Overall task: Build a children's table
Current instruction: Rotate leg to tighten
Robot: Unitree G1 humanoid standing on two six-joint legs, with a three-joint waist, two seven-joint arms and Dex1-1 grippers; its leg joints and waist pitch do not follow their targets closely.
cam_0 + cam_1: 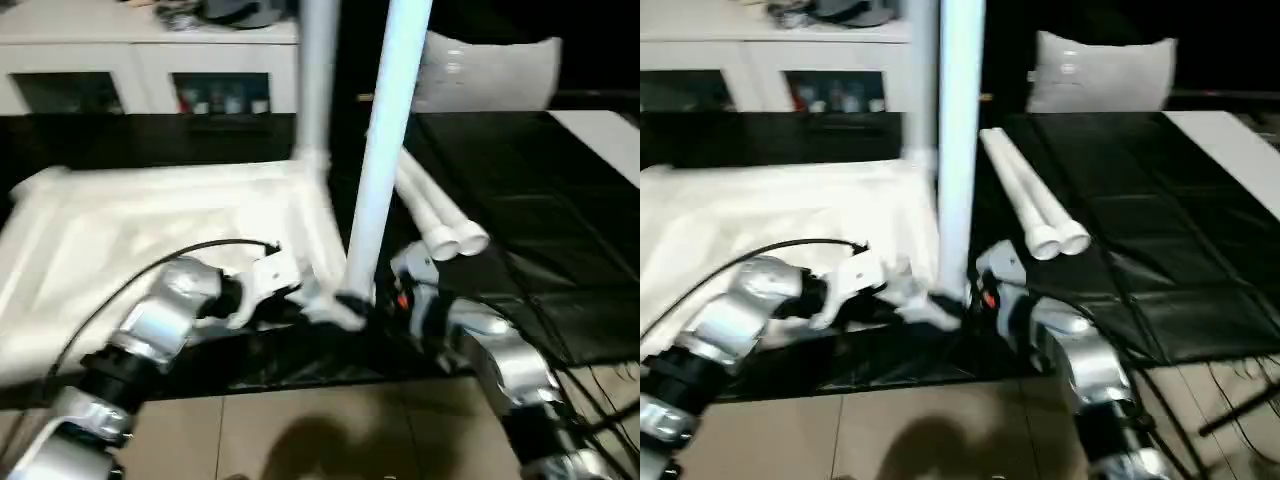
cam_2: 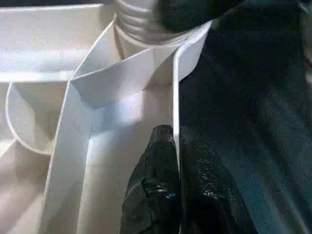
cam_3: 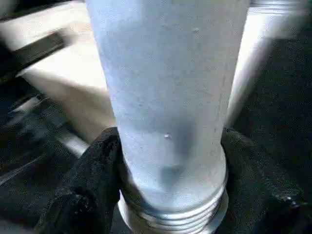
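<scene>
The white table top lies ribbed side up on a black mat. One white leg stands upright in its far right corner socket. My right gripper is shut on a second leg, just above the leg's threaded end. It holds the leg nearly upright over the near right corner socket. My left gripper is shut on the thin rim wall of the table top beside that corner. Two loose legs lie side by side on the mat to the right.
A white cabinet with glass doors stands behind the table top, and a grey-white pillow is at the back right. The black mat stretches right. Tiled floor is nearest me, with cables at the right.
</scene>
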